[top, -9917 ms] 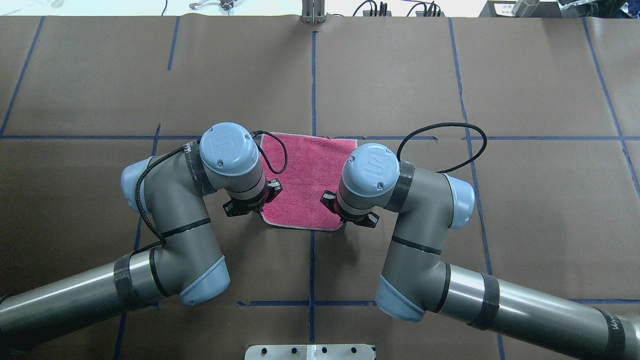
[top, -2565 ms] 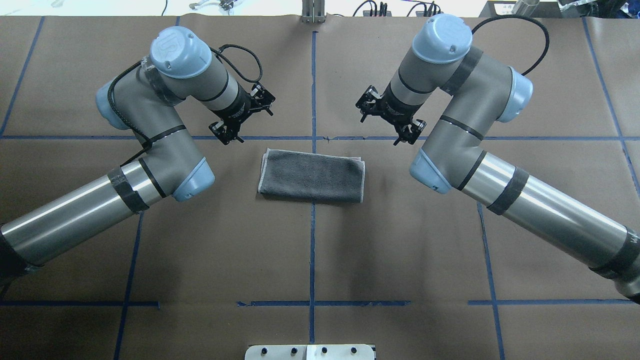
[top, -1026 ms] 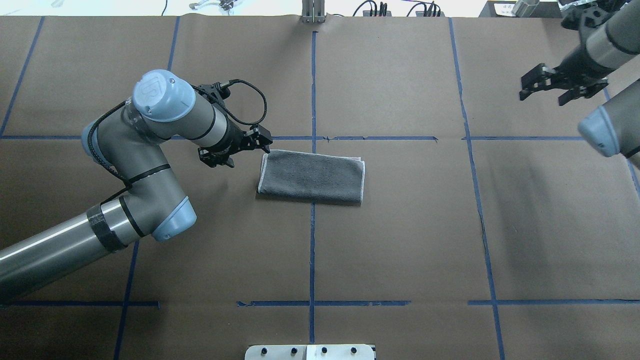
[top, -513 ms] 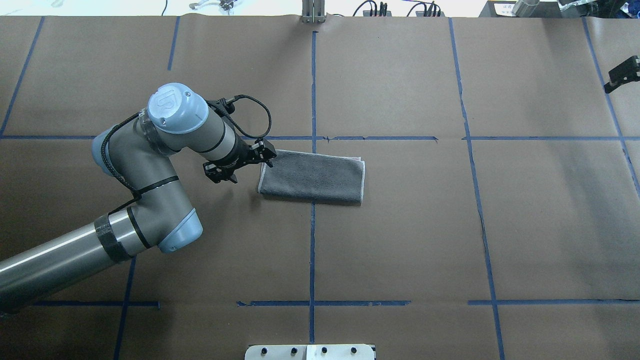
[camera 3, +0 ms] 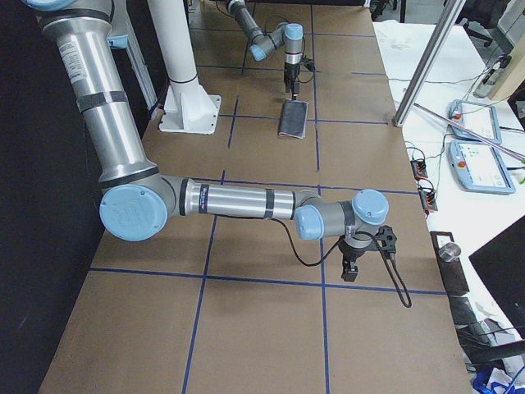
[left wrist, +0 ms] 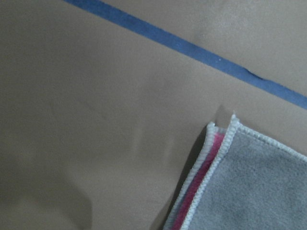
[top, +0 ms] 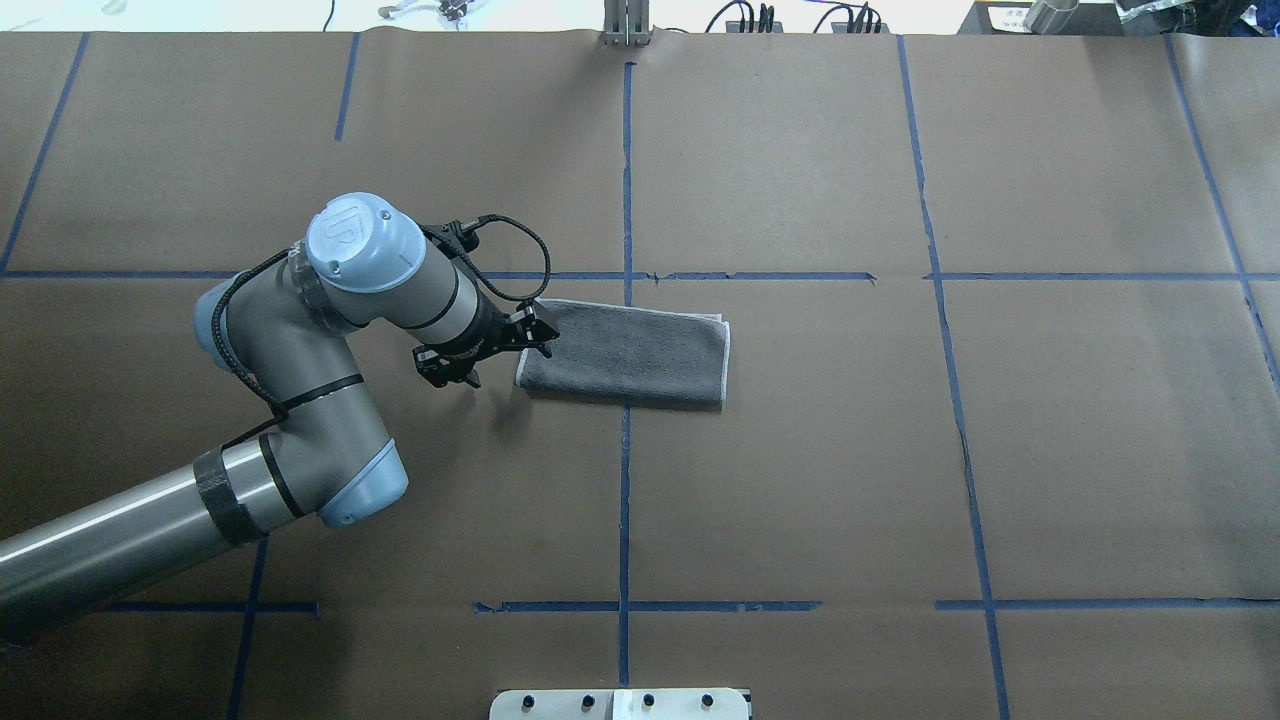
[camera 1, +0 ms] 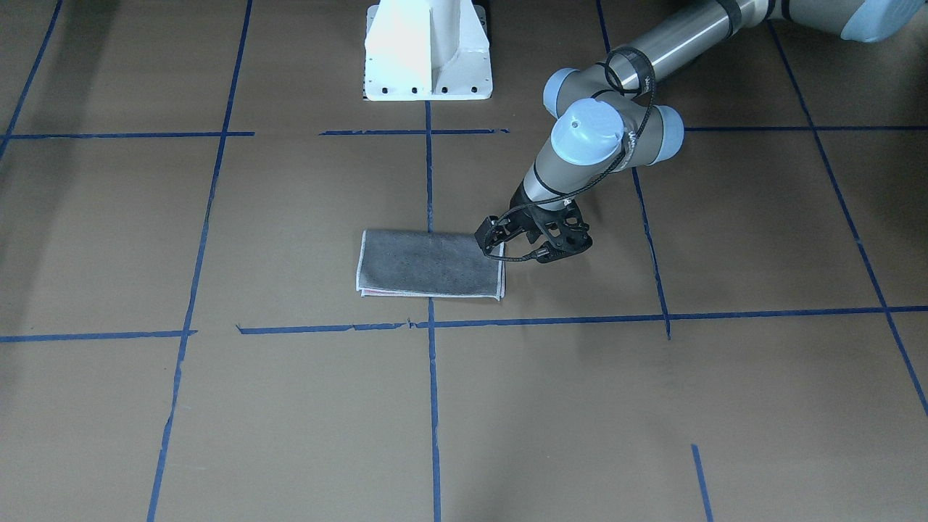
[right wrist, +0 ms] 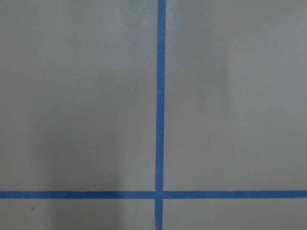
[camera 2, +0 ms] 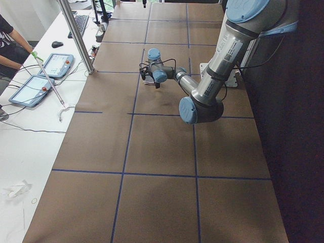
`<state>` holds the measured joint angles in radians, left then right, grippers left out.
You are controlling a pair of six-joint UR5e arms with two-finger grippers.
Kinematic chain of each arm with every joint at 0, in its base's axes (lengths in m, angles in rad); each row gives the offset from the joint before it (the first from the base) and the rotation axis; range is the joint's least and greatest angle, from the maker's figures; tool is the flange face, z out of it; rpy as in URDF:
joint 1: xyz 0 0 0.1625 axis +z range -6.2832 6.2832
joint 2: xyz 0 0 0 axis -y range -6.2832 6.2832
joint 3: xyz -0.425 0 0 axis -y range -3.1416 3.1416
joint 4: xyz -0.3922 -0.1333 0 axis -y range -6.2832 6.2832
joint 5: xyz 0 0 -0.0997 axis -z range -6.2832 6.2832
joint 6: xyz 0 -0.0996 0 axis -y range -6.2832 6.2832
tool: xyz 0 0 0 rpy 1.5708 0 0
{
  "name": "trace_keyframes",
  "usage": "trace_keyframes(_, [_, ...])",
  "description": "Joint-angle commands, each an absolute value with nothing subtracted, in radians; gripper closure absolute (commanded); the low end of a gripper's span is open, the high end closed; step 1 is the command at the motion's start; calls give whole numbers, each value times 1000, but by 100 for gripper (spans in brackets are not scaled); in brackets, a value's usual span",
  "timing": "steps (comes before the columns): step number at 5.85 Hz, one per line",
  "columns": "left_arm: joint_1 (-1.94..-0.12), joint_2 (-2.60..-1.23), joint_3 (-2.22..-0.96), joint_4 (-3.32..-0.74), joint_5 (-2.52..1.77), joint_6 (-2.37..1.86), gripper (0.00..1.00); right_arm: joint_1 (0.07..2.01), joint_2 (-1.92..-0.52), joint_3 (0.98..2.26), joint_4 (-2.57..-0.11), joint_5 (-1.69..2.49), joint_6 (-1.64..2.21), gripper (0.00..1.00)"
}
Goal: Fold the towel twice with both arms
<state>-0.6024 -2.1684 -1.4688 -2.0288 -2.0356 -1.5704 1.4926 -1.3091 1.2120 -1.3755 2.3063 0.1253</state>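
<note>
One folded towel (top: pixel 625 352), two arms (camera 3: pixel 238 201), right fingers (camera 3: pixel 349 275) unclear

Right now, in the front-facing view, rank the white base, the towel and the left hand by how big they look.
Tied largest: the white base and the towel look about alike, and the frame's top crops the base.
Smallest: the left hand.

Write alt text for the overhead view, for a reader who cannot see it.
A grey towel, folded into a rectangle, lies on a brown table with blue tape lines. The left arm reaches in from the left, its open tool at the towel's left end.
</note>
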Motion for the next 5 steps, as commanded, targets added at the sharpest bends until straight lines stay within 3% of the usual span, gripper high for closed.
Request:
trace_keyframes(1, [-592, -2169, -1470, -2029, -2036, -1571, 0, 1511, -1325, 1218, -1378, 2313, 104, 0])
trace_keyframes(4, [-581, -2175, -1470, -2031, -2036, -1575, 0, 1536, -1426, 1435, -1496, 2339, 103, 0])
trace_keyframes(5, [-581, -2175, -1468, -2029, -2036, -1574, 0, 1536, -1465, 1453, -1488, 2336, 103, 0])
